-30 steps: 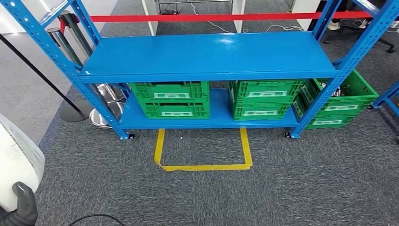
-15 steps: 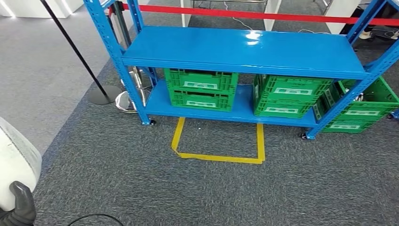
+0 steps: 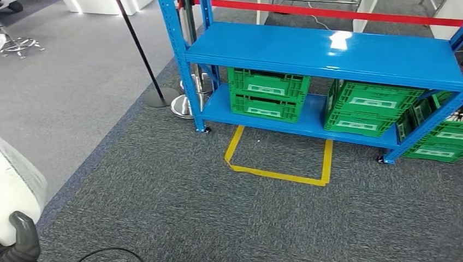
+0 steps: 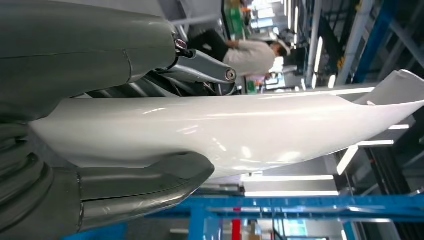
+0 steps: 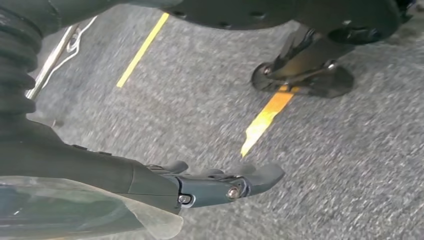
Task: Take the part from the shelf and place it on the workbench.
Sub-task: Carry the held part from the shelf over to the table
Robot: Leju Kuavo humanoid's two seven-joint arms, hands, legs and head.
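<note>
A large white curved part sits at the lower left edge of the head view, with the dark thumb of my left hand against its lower end. In the left wrist view the same glossy white part runs across the picture, gripped between my left hand's thick grey thumb and the darker fingers on its other side. The blue shelf stands ahead to the right, its top board bare. My right hand hangs over grey carpet, fingers stretched out and holding nothing.
Green crates fill the shelf's lower board, and another stands at the far right. A yellow tape square marks the carpet before the shelf. A black stanchion pole with a round base stands left of the shelf. A black cable lies near my feet.
The whole picture has shifted: the camera has turned left, so the shelf and tape square now sit further right. The white part stays in my left hand.
</note>
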